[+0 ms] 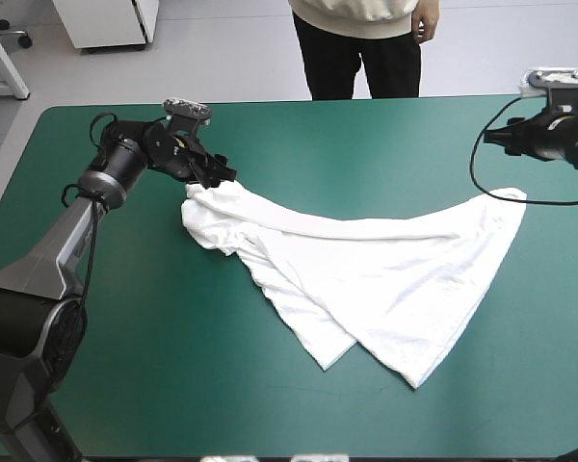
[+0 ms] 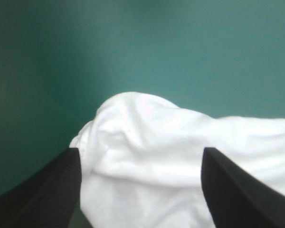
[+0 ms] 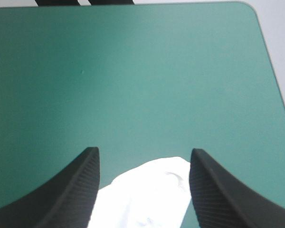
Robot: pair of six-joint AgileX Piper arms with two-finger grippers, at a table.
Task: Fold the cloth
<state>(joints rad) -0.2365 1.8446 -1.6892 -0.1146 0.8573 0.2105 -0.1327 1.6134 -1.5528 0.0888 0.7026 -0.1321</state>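
T-shirt (image 1: 385,279) lay spread on the worktop (image 1: 173,366). The left fingers (image 2: 42,194) stood wide apart with its bunched end below them. The right fingers (image 3: 66,194) stood equally wide at the opposite corner.

The table (image 1: 125,318) has a teal-green cover with rounded corners, and one thing lies on it: the white T-shirt (image 1: 385,279). The shirt stretches in a wide sweep across the middle, from a bunched, wrinkled end toward the far left corner to a flatter tip close to the right edge. Two pointed flaps reach toward the near edge, side by side and partly overlapping, both stopping short of that edge.
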